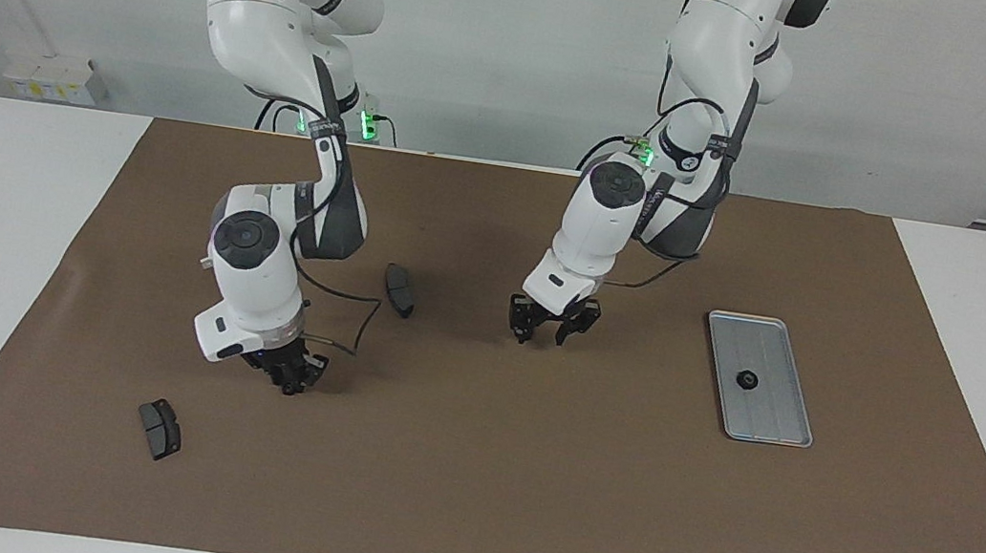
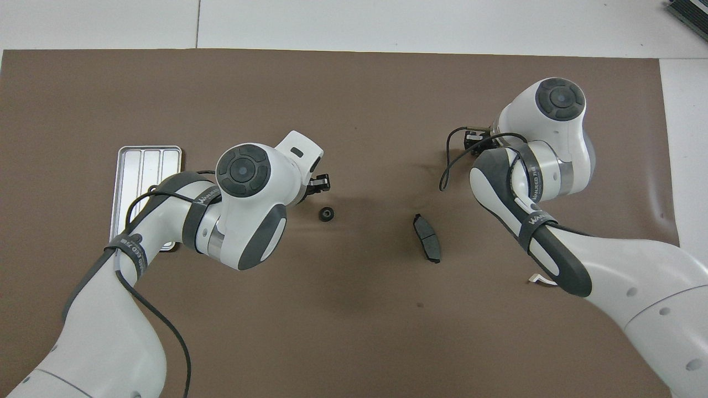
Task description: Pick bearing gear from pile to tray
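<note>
Holds left hand (image 1: 546,334), fingers apart, over middle gear (image 2: 327,213); clamps right hand (image 1: 290,381) on small gear (image 1: 287,387); shows third gear (image 1: 746,380) in tray (image 1: 776,422).

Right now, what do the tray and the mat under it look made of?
Tray: looks like bare metal, silver-grey with a dull sheen, a raised rim and lengthwise ridges. Mat: mostly matte brown sheet, possibly paper or card; it shows a soft sheen and a slight ripple at one edge.
</note>
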Tool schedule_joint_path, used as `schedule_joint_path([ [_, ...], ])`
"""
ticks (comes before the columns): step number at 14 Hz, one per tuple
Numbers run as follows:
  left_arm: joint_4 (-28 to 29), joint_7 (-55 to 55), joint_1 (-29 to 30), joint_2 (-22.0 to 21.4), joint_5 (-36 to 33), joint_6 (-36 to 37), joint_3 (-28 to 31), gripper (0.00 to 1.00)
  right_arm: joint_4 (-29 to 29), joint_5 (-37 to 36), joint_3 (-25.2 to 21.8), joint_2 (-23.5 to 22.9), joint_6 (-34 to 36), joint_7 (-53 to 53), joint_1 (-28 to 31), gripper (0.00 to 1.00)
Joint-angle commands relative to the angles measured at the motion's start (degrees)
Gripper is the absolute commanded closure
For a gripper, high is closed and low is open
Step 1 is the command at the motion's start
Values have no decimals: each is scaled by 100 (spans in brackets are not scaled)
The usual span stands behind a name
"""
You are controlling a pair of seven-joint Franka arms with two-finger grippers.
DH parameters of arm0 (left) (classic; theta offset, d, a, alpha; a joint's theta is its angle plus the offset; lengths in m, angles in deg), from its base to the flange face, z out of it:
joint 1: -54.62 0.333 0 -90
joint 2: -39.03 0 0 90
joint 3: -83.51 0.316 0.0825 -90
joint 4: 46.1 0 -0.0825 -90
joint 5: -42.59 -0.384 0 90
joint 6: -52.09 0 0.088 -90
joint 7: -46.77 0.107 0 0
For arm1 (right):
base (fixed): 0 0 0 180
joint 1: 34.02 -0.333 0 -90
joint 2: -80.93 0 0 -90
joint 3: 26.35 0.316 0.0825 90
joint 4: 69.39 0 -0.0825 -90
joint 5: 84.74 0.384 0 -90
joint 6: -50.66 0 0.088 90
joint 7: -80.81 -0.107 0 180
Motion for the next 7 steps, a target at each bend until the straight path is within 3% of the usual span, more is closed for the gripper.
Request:
schedule_joint_path([
  [1, 139, -104, -155, -51, 10, -119, 88, 33, -163, 122, 74, 77, -145, 209, 108, 86],
  [3, 130, -104, -164, 89, 10, -145, 97, 33, -128, 122, 74, 86, -137, 191, 108, 99],
  [7, 113, -87, -235, 186, 10, -215, 97, 33, -84, 122, 83, 305, -128, 165, 82, 100],
])
